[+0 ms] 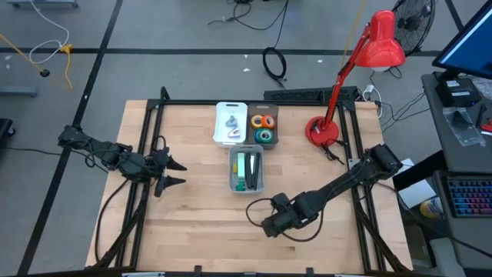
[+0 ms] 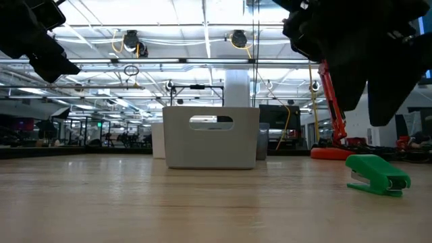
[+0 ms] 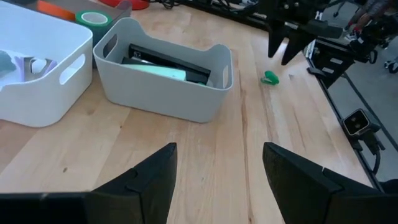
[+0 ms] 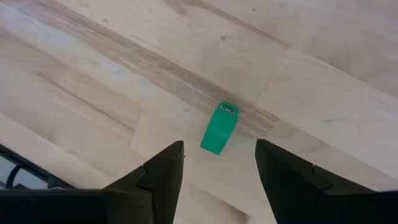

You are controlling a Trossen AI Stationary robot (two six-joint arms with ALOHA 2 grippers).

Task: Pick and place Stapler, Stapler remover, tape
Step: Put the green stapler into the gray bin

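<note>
right gripper (image 4: 217, 171): nearest the lens; fingers part open and empty, hanging straight above the green stapler (image 4: 219, 129), not touching it.
green stapler: lies alone on bare wood at the near right of the table (image 1: 192, 238), well apart from the bins; seen in the low view (image 2: 376, 175) resting flat, with the right arm's dark bulk overhead.
left gripper (image 1: 174, 174): fingers apart, holding nothing, waiting over the left part of the table and facing the bins.
grey bin (image 1: 233, 181): table centre; already holds a long dark and pale green item, probably a stapler; its other contents cannot be made out.
white bin (image 1: 221, 138): behind the grey one; a small pale metal piece inside, possibly the staple remover, too small to be sure.
tape rolls (image 1: 264, 128): orange and green rings sit in a dark bin just beside the white bin.
progress (judgement): most items appear sorted; the green stapler looks like the last piece to grasp and carry.
open room: wide clear wood all round the stapler, free path from it to the grey bin.
edges: red lamp (image 1: 361, 69) base stands at the far right corner, away from that path; the near table edge lies close behind the right arm.
</note>
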